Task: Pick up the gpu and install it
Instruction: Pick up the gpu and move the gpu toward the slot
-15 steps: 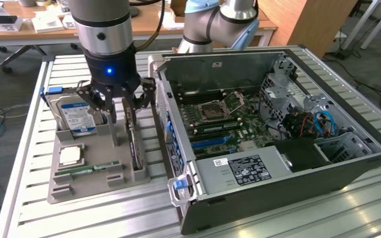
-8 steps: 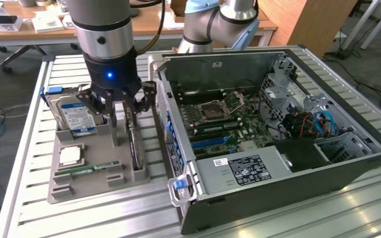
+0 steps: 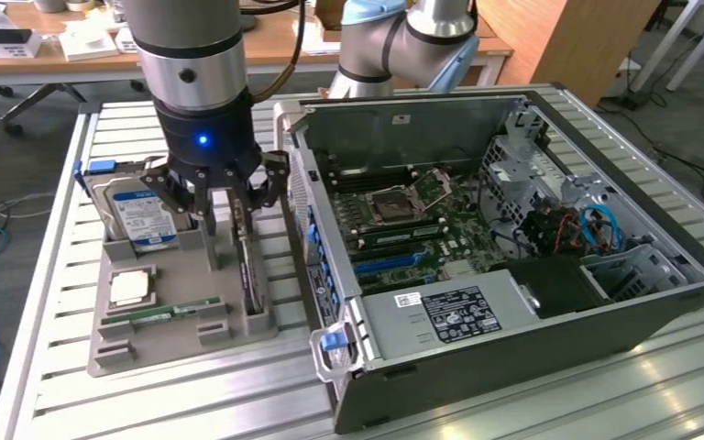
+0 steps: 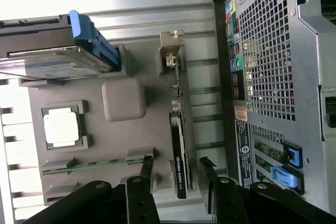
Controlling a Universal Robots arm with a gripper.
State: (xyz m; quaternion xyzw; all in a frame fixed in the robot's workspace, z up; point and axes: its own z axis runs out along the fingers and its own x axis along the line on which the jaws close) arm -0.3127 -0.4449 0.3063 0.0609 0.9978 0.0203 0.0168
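We take the grey parts tray (image 3: 187, 275) (image 4: 105, 135) as our reference. The gpu (image 3: 245, 266) (image 4: 177, 135) stands on edge in a slot along the tray's side nearest the open computer case (image 3: 645, 312) (image 4: 273, 51), its black face showing in the wrist view. The gripper (image 3: 232, 206) (image 4: 177, 163) hangs directly above that side of the tray with its jaws partly open. We see one finger on each side of the card, and neither finger touches it. On the far side of the tray from the case, a hard drive (image 3: 138, 215) (image 4: 47, 61) with a blue-white label stands upright in its own slot. A CPU (image 3: 132, 289) (image 4: 60, 128) lies flat in a square pocket on that same far half of the tray. A green RAM stick (image 3: 162, 313) (image 4: 89, 163) sits in a narrow groove just beside the CPU. The case lies on its side just beside the tray, motherboard exposed. Both rest on a slatted metal table (image 3: 144, 403).
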